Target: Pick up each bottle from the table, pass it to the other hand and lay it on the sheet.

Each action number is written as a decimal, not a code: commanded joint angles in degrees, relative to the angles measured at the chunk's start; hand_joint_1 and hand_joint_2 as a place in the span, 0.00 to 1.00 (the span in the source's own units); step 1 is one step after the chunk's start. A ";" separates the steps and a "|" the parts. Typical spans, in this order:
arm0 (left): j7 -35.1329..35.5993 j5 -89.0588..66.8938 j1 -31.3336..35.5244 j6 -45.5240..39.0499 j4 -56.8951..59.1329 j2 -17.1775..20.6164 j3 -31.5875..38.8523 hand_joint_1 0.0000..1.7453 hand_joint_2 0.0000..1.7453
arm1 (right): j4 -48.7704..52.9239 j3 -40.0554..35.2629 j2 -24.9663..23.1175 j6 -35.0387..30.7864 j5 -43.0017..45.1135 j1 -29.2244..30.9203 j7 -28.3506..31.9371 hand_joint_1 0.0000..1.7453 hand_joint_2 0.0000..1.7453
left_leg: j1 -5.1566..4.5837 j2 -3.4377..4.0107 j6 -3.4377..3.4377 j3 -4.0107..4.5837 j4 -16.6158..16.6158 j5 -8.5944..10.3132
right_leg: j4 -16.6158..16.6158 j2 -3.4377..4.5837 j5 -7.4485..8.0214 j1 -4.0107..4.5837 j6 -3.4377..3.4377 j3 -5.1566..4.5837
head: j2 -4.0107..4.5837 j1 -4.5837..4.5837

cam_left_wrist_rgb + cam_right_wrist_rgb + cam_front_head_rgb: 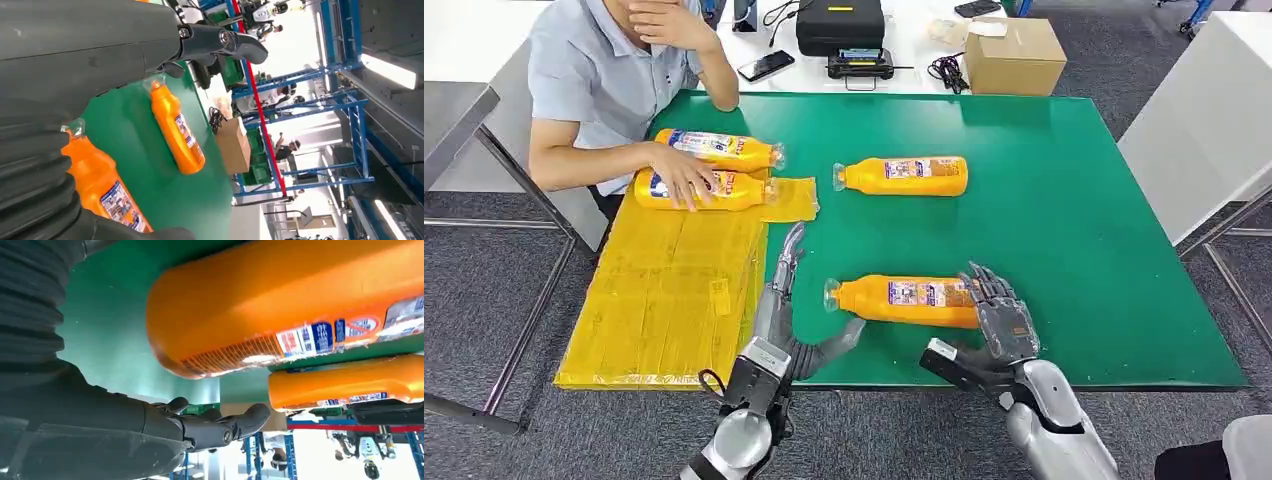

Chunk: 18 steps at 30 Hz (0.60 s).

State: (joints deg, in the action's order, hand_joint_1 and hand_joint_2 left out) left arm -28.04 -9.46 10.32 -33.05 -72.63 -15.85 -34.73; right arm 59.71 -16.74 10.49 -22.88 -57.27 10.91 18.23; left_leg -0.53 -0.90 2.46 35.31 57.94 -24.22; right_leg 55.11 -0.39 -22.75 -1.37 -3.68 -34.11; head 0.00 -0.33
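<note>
Two orange bottles lie on the green table [1074, 230]. The near bottle [902, 300] [105, 192] [290, 305] points its cap left; the far bottle [904, 176] [177, 130] [350, 382] lies behind it. My right hand [1001, 312] [220, 425] is at the near bottle's base with fingers spread, not closed around it. My left hand [786, 300] [220, 40] is open at the table's front, between the yellow sheet [674, 290] and that bottle's cap. Two more bottles [719, 150] [739, 190] lie at the sheet's far end, a person's hand [682, 175] on one.
A person [594, 70] sits at the table's far left corner. Behind the table stand a cardboard box [1014, 55], a black case [839, 25] and a phone [766, 65]. A white table [1214, 110] is on the right.
</note>
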 commanded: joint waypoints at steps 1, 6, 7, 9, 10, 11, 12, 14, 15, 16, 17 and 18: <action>0.11 0.62 3.00 -0.28 3.89 2.05 -2.48 0.00 1.00 | -6.61 -2.67 -1.37 1.13 0.11 5.26 1.03 0.00 1.00 | 0.10 0.26 -0.18 -0.36 -0.01 -0.15 | -0.05 0.22 -0.06 0.12 0.21 0.30 | 0.00 0.00; 0.11 0.62 3.00 -0.28 3.89 2.05 -2.48 0.00 1.00 | -6.61 -2.67 -1.37 1.13 0.11 5.26 1.03 0.00 1.00 | 0.06 0.16 -0.12 -0.24 -0.05 -0.08 | -0.05 0.13 -0.04 0.07 0.14 0.19 | 0.00 0.00; 0.11 0.62 3.00 -0.28 3.89 2.05 -2.48 0.00 1.00 | -6.61 -2.67 -1.37 1.13 0.11 5.26 1.03 0.00 1.00 | 0.05 0.10 -0.09 -0.14 -0.04 -0.04 | -0.05 0.08 -0.01 0.06 0.10 0.11 | 0.00 0.00; 0.11 0.62 3.00 -0.28 3.89 2.05 -2.48 0.00 1.00 | -6.61 -2.67 -1.37 1.13 0.11 5.26 1.03 0.00 1.00 | 0.05 0.15 -0.12 -0.24 -0.04 -0.08 | -0.05 0.13 -0.04 0.06 0.13 0.20 | 0.00 0.02; 0.11 0.62 3.00 -0.28 3.89 2.05 -2.48 0.00 1.00 | -6.61 -2.67 -1.37 1.13 0.11 5.26 1.03 0.00 1.00 | 0.04 0.10 -0.08 -0.13 -0.04 -0.04 | -0.05 0.09 -0.01 0.05 0.09 0.11 | 0.00 0.00; 0.11 0.62 3.00 -0.28 3.89 2.05 -2.48 0.00 1.00 | -6.61 -2.67 -1.37 1.13 0.11 5.26 1.03 0.00 1.00 | 0.07 0.19 -0.15 -0.32 -0.03 -0.12 | -0.04 0.15 -0.07 0.08 0.17 0.27 | 0.00 0.00; 0.11 0.62 3.00 -0.28 3.89 2.05 -2.48 0.00 1.00 | -6.61 -2.67 -1.37 1.13 0.11 5.26 1.03 0.00 1.00 | 0.05 0.15 -0.12 -0.24 -0.05 -0.08 | -0.05 0.12 -0.04 0.06 0.14 0.20 | 0.00 0.00; 0.11 0.62 3.00 -0.28 3.89 2.05 -2.48 0.00 1.00 | -6.61 -2.67 -1.37 1.13 0.11 5.26 1.03 0.00 1.00 | 0.08 0.20 -0.16 -0.32 -0.01 -0.13 | -0.02 0.16 -0.07 0.09 0.18 0.27 | 0.00 0.00; 0.11 0.62 3.00 -0.28 3.89 2.05 -2.48 0.00 1.00 | -6.61 -2.67 -1.37 1.13 0.11 5.26 1.03 0.00 1.00 | 0.07 0.14 -0.12 -0.24 -0.03 -0.08 | -0.05 0.11 -0.04 0.07 0.14 0.21 | 0.00 0.00; 0.11 0.62 3.00 -0.28 3.89 2.05 -2.48 0.00 1.00 | -6.61 -2.67 -1.37 1.13 0.11 5.26 1.03 0.00 1.00 | 0.04 0.11 -0.10 -0.18 -0.04 -0.05 | -0.04 0.08 -0.02 0.04 0.11 0.15 | 0.00 0.00; 0.11 0.62 3.00 -0.28 3.89 2.05 -2.48 0.00 1.00 | -6.61 -2.67 -1.37 1.13 0.11 5.26 1.03 0.00 1.00 | 0.07 0.16 -0.14 -0.28 -0.03 -0.09 | -0.04 0.13 -0.05 0.08 0.16 0.24 | 0.00 0.00; 0.11 0.62 3.00 -0.28 3.89 2.05 -2.48 0.00 1.00 | -6.61 -2.67 -1.37 1.13 0.11 5.26 1.03 0.00 1.00 | 0.05 0.16 -0.13 -0.23 -0.04 -0.07 | -0.04 0.13 -0.03 0.06 0.14 0.19 | 0.00 0.00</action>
State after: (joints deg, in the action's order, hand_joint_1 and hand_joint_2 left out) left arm -28.04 -8.98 11.20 -33.27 -71.76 -15.85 -35.82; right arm 56.96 -17.84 9.57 -22.14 -57.22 13.41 19.19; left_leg -0.53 -0.91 2.46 35.31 57.94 -24.22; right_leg 55.11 -0.39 -22.75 -1.37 -3.68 -34.10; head 0.00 -0.33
